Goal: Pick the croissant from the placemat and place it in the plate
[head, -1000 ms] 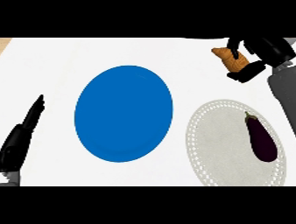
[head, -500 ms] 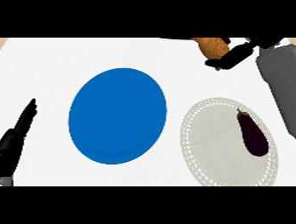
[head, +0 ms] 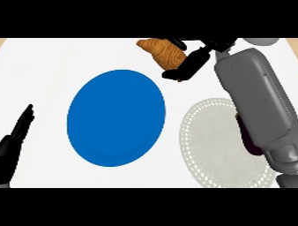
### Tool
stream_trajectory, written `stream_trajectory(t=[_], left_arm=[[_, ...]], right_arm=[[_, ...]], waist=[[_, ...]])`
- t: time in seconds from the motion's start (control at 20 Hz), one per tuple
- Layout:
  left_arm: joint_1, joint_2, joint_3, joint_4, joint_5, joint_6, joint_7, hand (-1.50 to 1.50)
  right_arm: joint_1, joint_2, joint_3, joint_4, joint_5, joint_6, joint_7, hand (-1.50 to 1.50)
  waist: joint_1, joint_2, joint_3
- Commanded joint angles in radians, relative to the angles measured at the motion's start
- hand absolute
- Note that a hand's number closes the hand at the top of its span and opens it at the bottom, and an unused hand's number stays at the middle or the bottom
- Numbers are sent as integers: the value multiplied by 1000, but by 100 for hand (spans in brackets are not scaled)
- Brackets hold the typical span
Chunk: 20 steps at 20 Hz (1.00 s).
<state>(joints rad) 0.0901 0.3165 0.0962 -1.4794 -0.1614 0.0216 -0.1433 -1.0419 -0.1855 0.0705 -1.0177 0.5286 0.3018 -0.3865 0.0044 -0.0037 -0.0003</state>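
A golden-brown croissant [head: 164, 53] hangs above the counter near the far edge, right of the blue plate's top. My right hand [head: 192, 62] is shut on it, fingers curled against its right side. The blue plate [head: 116, 117] lies left of centre with nothing on it. The round grey placemat [head: 210, 141] lies to its right, partly under my right forearm. My left hand [head: 12, 145] rests open at the lower left, fingers straight and pointing away.
A dark purple eggplant [head: 247, 140] lies on the placemat, mostly hidden behind my right forearm [head: 255, 101]. The white counter has wood beyond its left and right sides, in the upper corners.
My right hand has carried the croissant leftward toward the plate, and the forearm now covers most of the eggplant. The left hand has stayed at rest.
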Motion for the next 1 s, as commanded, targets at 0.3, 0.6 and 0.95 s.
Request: stream_trajectory(t=[0.3,0.6,0.95], left_arm=[[-28,1,2,-15,-19,-15,1,0],[-35,-25,-12,7,-37,-12,20,0],[-67,-9,-5,-2,-26,-42,8,0]], right_arm=[[-97,182,168,36,-31,-24,296,150],[-61,185,401,74,-118,-114,342,150],[-1,185,522,166,-360,-238,398,150]], waist=[[21,5,0],[25,6,0],[63,15,-1]])
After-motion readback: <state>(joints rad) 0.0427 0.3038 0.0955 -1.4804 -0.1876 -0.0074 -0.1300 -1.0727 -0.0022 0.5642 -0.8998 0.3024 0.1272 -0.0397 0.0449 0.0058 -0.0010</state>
